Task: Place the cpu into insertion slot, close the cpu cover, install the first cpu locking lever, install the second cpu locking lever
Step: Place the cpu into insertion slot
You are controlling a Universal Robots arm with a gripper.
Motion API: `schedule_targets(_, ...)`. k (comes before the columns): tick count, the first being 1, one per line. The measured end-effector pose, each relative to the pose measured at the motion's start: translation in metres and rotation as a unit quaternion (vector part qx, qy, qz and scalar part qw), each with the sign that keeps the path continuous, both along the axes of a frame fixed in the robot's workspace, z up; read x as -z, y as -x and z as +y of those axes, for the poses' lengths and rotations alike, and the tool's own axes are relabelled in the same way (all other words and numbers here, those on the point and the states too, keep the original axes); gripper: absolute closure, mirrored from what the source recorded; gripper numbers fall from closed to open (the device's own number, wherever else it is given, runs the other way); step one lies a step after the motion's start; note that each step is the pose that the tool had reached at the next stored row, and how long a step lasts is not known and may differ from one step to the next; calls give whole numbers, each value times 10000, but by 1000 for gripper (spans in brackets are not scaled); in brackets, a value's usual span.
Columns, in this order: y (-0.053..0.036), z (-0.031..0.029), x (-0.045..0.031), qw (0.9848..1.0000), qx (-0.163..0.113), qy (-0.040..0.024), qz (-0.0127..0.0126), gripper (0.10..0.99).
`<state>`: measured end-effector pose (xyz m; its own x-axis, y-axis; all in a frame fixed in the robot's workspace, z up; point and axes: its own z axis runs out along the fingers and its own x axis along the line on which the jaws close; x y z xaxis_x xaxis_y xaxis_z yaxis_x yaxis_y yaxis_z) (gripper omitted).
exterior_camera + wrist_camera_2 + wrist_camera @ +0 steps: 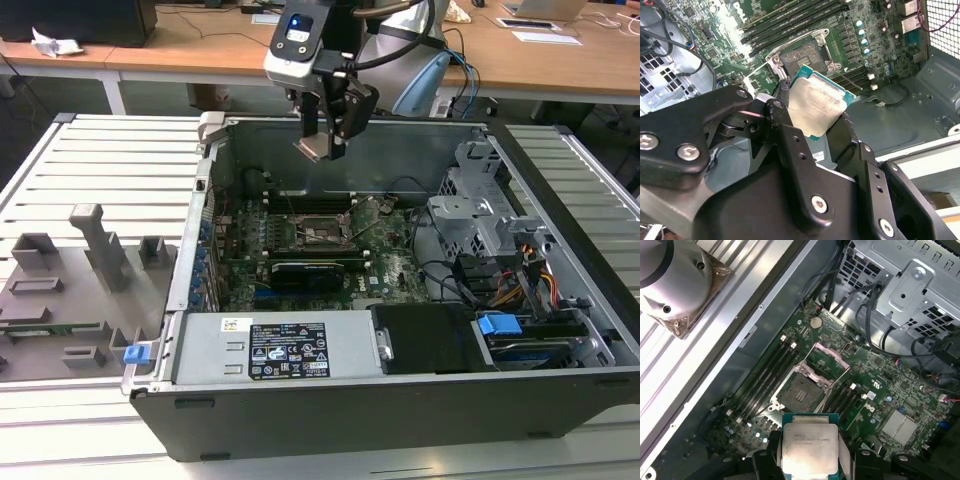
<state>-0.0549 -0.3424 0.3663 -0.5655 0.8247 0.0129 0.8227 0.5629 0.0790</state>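
My gripper [324, 138] is shut on the cpu [312, 148], a flat square chip with a silver-grey top, and holds it high above the open computer case near the back wall. In both wrist views the cpu [807, 446] [816, 104] sits between black fingers [763, 461]. Below it on the green motherboard lies the insertion slot [800, 392] [802, 56] [318, 232], a dark square recess with a metal rim and nothing in it. The cpu cover [829, 359] stands flipped open on the slot's right side in the exterior view. The chip hangs well clear of the socket.
Long black memory slots [765, 377] flank the socket. A black expansion card [305, 272] lies in front of it. A drive cage [480, 215] with cables fills the exterior view's right, and a power supply [280, 350] sits at the front. A grey fixture tray [70, 290] rests outside on the exterior view's left.
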Motion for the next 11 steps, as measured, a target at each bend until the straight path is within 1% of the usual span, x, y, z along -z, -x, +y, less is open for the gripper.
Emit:
schedule_targets(4,0,0,8,9998,198,2,1,545)
schedule_targets(11,0,0,17,9990,442,2,2,545)
